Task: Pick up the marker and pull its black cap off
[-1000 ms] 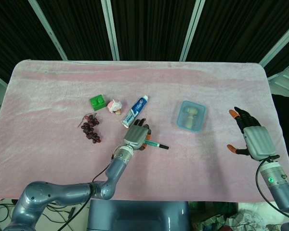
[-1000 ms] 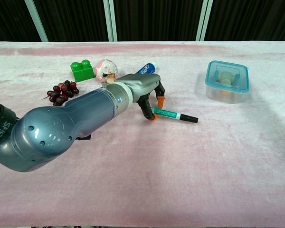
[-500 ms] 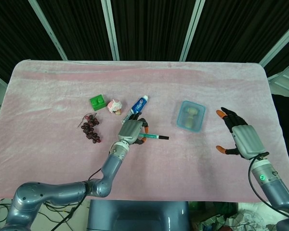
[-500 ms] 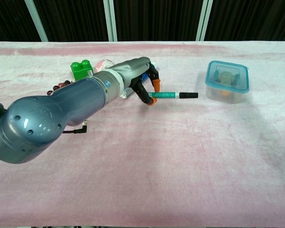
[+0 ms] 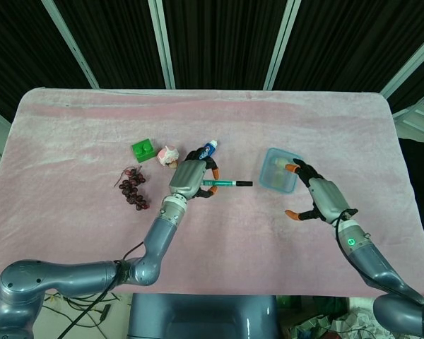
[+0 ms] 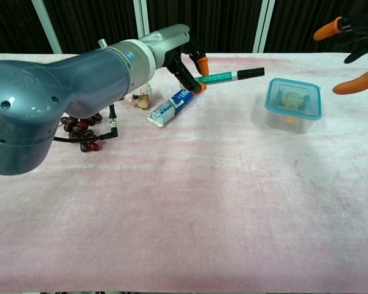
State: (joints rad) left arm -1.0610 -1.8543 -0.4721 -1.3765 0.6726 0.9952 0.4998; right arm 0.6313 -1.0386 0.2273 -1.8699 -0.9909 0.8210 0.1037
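My left hand (image 5: 191, 178) (image 6: 183, 56) grips the green marker (image 5: 221, 183) (image 6: 219, 77) by its barrel and holds it lifted off the cloth, roughly level. The black cap (image 5: 244, 183) (image 6: 251, 73) sits on the end that points toward my right side. My right hand (image 5: 318, 198) (image 6: 351, 45) hovers open with fingers spread, to the right of the cap and apart from it. It holds nothing.
A toothpaste tube (image 6: 169, 107), a green block (image 5: 143, 150), a small pink-and-white toy (image 5: 169, 155) and a grape bunch (image 5: 133, 186) lie by the left hand. A clear lidded box (image 5: 278, 170) (image 6: 293, 103) stands under the right hand's path. Pink cloth (image 5: 71, 141) covers the table.
The left hand has lifted the marker off the cloth and levelled it. The right hand has moved in from the table's right edge toward the capped end.
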